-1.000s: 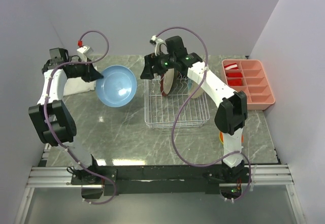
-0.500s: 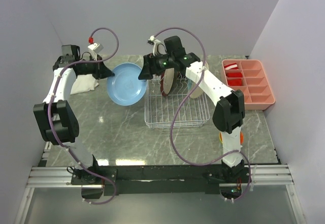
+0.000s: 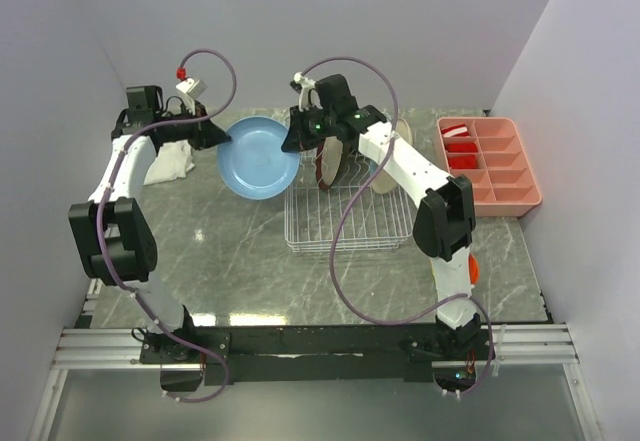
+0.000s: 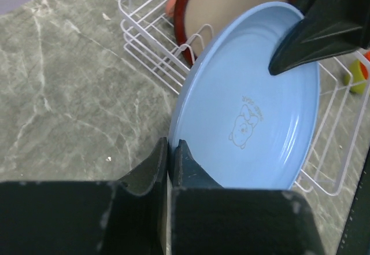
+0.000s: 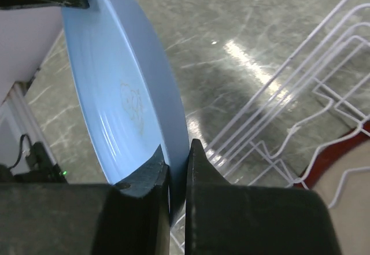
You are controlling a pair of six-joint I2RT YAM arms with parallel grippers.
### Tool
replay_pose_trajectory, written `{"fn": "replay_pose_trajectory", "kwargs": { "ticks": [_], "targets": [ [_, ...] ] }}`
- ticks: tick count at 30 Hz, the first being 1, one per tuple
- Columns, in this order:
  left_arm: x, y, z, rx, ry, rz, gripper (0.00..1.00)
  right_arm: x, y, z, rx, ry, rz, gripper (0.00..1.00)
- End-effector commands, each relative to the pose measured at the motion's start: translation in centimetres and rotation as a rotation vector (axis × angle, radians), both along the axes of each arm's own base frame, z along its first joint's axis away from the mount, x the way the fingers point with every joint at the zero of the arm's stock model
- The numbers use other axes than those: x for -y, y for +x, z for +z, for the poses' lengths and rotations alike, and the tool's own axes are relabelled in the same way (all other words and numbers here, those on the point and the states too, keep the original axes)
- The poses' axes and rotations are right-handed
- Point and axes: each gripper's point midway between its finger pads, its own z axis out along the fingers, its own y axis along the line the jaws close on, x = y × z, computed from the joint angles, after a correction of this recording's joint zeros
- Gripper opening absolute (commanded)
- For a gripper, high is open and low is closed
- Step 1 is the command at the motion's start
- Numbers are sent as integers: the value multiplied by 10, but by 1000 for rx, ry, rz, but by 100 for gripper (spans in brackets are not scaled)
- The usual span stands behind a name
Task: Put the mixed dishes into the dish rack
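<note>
A light blue plate (image 3: 260,158) hangs tilted in the air just left of the dish rack (image 3: 348,223). My left gripper (image 3: 222,141) is shut on its left rim; in the left wrist view the fingertips (image 4: 171,145) pinch the edge of the plate (image 4: 254,122). My right gripper (image 3: 291,140) is shut on the opposite rim, and the right wrist view shows the plate (image 5: 115,93) clamped between its fingers (image 5: 176,151). A dark maroon-rimmed plate (image 3: 328,164) stands upright in the rack, and a cream plate (image 3: 386,173) stands to the right of it.
A white folded cloth (image 3: 168,162) lies at the back left. A pink compartment tray (image 3: 492,161) sits at the back right. An orange bowl (image 3: 472,268) shows partly behind the right arm. The rack's wire prongs (image 5: 289,110) stand close below the plate.
The left arm has carried the blue plate rightward toward the rack. The right gripper, open a second ago, has closed on the plate's right rim.
</note>
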Motion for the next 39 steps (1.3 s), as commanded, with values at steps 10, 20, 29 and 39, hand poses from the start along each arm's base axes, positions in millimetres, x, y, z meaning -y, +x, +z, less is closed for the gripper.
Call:
{"fn": "replay_pose_trajectory", "kwargs": {
  "ticks": [10, 20, 29, 39],
  "targets": [
    [-13, 23, 51, 211, 25, 291, 79, 47, 47, 90, 403, -193, -621, 0],
    [-34, 14, 47, 256, 37, 458, 85, 92, 42, 131, 522, -207, -1007, 0],
    [-33, 12, 38, 239, 19, 460, 85, 123, 36, 133, 639, -399, -1111, 0],
    [-32, 4, 35, 241, 18, 452, 85, 134, 28, 100, 597, -523, -1071, 0]
  ]
}}
